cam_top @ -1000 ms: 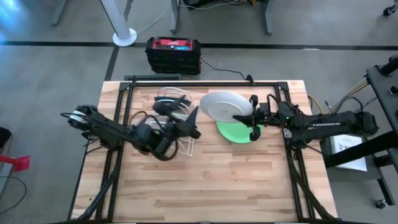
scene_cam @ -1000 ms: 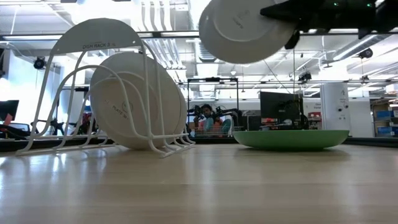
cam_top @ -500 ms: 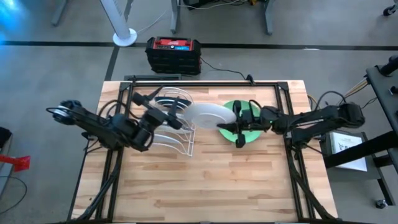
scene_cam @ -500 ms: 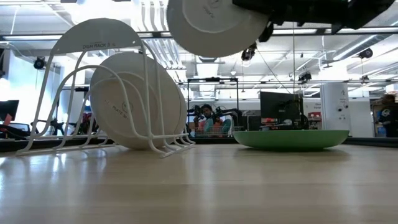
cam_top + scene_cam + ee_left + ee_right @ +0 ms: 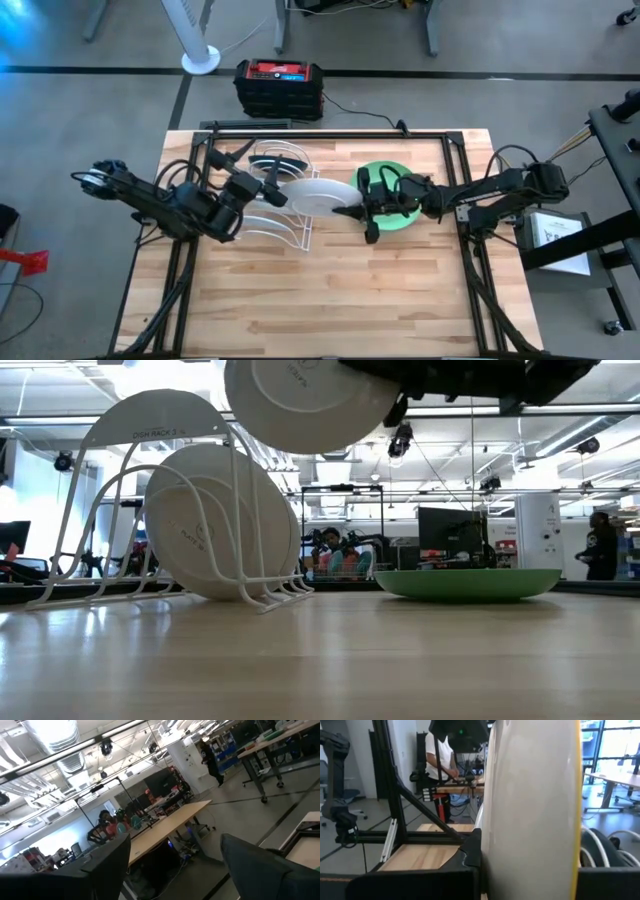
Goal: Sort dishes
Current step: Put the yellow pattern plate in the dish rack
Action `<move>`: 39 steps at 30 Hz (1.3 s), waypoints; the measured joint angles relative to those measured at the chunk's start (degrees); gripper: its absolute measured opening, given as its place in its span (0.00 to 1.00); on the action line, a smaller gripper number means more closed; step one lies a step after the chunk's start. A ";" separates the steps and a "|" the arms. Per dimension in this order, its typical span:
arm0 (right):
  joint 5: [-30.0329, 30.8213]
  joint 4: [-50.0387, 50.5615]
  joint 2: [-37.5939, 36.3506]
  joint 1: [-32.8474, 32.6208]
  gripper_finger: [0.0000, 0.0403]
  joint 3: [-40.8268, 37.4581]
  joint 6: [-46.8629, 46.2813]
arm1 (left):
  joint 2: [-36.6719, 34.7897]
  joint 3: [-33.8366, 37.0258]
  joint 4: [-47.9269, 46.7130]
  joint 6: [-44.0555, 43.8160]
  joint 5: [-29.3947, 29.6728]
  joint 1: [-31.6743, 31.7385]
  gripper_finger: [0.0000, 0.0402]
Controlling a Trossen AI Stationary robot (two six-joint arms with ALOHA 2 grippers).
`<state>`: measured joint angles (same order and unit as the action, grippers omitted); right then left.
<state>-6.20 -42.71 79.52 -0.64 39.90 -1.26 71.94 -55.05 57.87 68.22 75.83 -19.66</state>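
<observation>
Fingers of the right gripper (image 5: pixel 352 211) are clamped on the rim of a white plate (image 5: pixel 318 194), held in the air beside the white wire rack (image 5: pixel 278 213). The left gripper (image 5: pixel 266 193) is spread wide, nothing held. A green plate (image 5: pixel 404 216) lies on the desk (image 5: pixel 330 290).

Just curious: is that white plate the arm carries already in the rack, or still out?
Out. The white plate hangs in the air above the rack, pinched by the right gripper.
</observation>
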 joint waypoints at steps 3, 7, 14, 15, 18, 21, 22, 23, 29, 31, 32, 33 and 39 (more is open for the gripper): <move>-0.15 0.57 0.25 0.00 0.06 0.22 0.11 | 0.00 0.35 -0.04 0.11 0.22 0.00 0.74; -0.15 -0.25 -0.34 0.00 0.06 0.22 0.32 | 0.00 0.55 -0.04 0.15 0.23 0.00 0.74; -0.30 -1.15 1.74 -0.28 0.06 0.24 0.02 | 0.02 0.55 -0.04 0.01 0.24 0.00 0.74; -0.30 -1.23 2.09 -0.45 0.06 0.24 0.02 | 0.02 0.55 -0.04 -0.04 0.24 0.00 0.74; -0.31 -2.12 2.98 -0.60 0.06 0.24 -0.07 | 0.02 0.55 -0.04 -0.19 0.24 0.00 0.74; -0.30 -2.55 3.83 -0.63 0.06 0.24 -0.22 | 0.02 0.55 -0.04 -0.19 0.24 0.00 0.74; -0.30 -2.68 4.10 -0.63 0.06 0.24 -0.28 | 0.02 0.55 -0.04 -0.21 0.24 0.00 0.74; -0.29 -2.53 4.44 -0.63 0.06 0.24 -0.35 | 0.04 0.55 -0.04 -0.23 0.24 0.00 0.74; -0.28 -3.20 6.84 -0.64 0.06 0.24 -0.55 | 0.04 0.86 -0.04 -0.81 0.32 0.00 0.74; -0.28 -3.32 7.43 -0.72 0.06 0.24 -0.52 | 0.07 1.06 -0.15 -1.22 0.35 0.00 0.74; -0.26 -3.53 7.81 -0.81 0.06 0.24 -0.55 | 0.07 1.18 -0.17 -1.37 0.37 0.00 0.74; -0.27 -3.83 8.15 -0.86 0.06 0.24 -0.52 | 0.07 1.29 -0.17 -1.59 0.35 -0.02 0.74; -0.26 -4.78 10.58 -1.01 0.06 0.24 -1.01 | 0.09 2.13 -0.19 -3.27 0.38 0.00 0.74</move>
<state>-6.46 -47.49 90.10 -1.65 40.14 -2.26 72.03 -52.92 57.67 64.95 76.22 -19.66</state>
